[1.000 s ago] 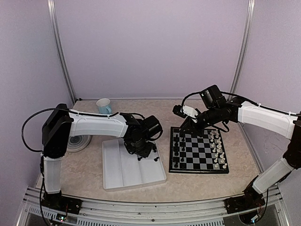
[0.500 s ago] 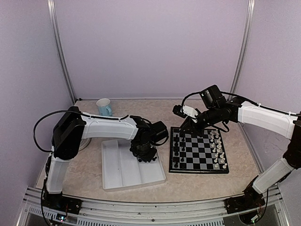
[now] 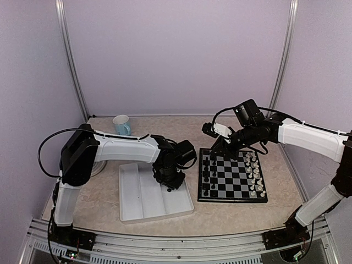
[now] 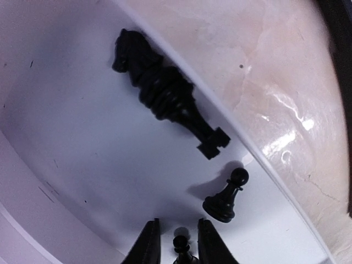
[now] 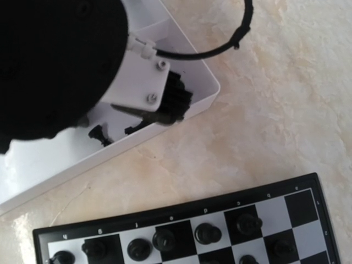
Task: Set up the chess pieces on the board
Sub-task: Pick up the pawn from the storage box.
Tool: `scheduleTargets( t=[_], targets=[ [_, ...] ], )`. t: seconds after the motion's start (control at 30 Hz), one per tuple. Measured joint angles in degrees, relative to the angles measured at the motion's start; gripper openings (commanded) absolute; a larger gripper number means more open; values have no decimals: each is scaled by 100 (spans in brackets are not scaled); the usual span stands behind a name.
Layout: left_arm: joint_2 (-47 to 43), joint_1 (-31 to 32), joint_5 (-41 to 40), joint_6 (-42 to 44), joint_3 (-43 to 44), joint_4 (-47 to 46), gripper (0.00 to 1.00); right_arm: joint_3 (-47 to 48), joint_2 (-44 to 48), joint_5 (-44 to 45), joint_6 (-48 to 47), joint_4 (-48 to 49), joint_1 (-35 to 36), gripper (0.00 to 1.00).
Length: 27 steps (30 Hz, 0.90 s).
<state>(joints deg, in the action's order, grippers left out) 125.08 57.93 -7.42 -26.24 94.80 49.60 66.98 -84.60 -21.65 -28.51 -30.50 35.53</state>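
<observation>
Checking left gripper (image 4: 177, 224) first. It's down inside the tray (image 4: 66, 165), near the far corner on the board (image 3: 234, 179) side. Its fingers (image 4: 149, 242) stand narrow on either side of a black pawn (image 4: 181, 254). Thin gaps show beside the pawn's head, but the base is cut off by the frame edge, so I can't tell if it's clamped or only bracketed.

A second pawn (image 4: 225, 198) stands just beside it, free. Further along the tray wall a knight (image 4: 131, 52) and a longer piece (image 4: 176, 107) lie on their sides, touching each other.

Right gripper (image 3: 215, 147) hangs over the board's far-left corner. Its fingers don't appear in its own wrist view and the top view is too dark, so I can't tell whether it's released or clenched.

Board sits on the table (image 3: 165, 126), just right of the tray — black pieces (image 3: 206, 173) in its two left columns, white pieces (image 3: 255, 175) in its two right columns. Mug (image 3: 121, 124) is at the far edge, well apart.
</observation>
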Motion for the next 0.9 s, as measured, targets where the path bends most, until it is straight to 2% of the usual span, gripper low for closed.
scheduleTargets(
  t=[0.07, 0.2, 0.8, 0.9],
  targets=[
    [-4, -2, -26, -83, 0, -13, 39, -2, 0, 2, 0, 0, 0, 19],
    [-24, -7, -94, -227, -15, 4, 40, -31, 0, 4, -2, 2, 0, 19],
    [-247, 221, 103, -846, -409, -133, 39, -37, 0, -2, -11, 2, 0, 19],
    [-282, 225, 101, -868, -474, -179, 36, -37, 0, -2, -13, 2, 0, 19]
  ],
)
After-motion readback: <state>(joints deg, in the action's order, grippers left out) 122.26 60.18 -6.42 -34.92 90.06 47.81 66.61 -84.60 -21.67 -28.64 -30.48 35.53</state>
